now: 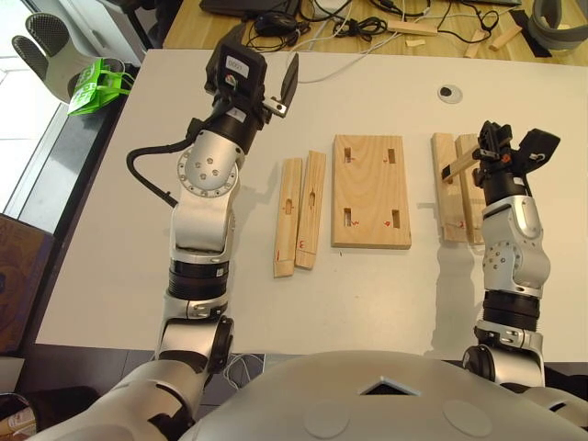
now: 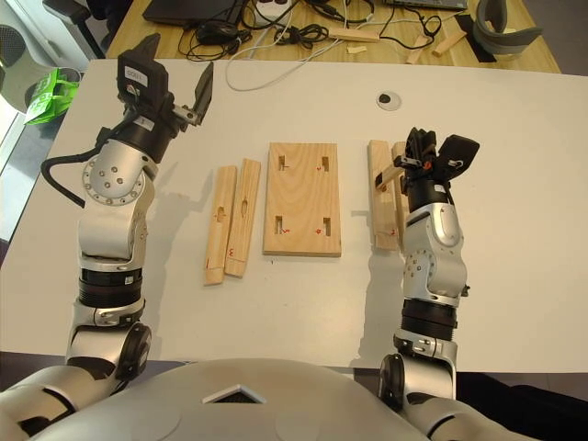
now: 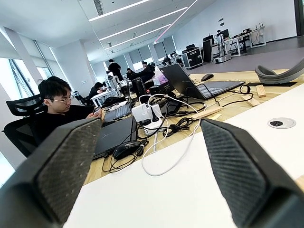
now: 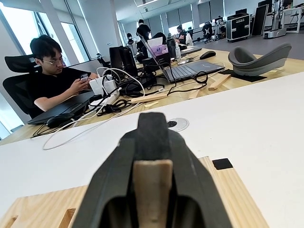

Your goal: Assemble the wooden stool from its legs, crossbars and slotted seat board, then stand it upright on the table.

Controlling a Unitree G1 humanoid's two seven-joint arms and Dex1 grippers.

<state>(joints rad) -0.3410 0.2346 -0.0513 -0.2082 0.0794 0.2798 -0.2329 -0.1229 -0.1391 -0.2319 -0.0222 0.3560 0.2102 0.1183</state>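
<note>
The slotted seat board [image 1: 370, 190] lies flat in the middle of the white table [image 1: 138, 276]. Two wooden legs [image 1: 299, 216] lie side by side to its left, and another pair of legs [image 1: 457, 188] lies to its right. My right gripper [image 1: 491, 149] hovers just over that right pair, shut on a short wooden crossbar [image 1: 459, 166] that pokes out toward the board; the crossbar's end [image 4: 152, 190] shows between the jaws. My left gripper [image 1: 266, 87] is raised above the table behind the left legs, open and empty, with its dark pads [image 3: 61, 175] wide apart.
A round cable grommet [image 1: 449, 93] sits in the table behind the board. A wooden desk at the back carries cables, a mouse [image 1: 274, 22] and loose wood pieces. A green bag [image 1: 99, 84] lies off the table's left edge.
</note>
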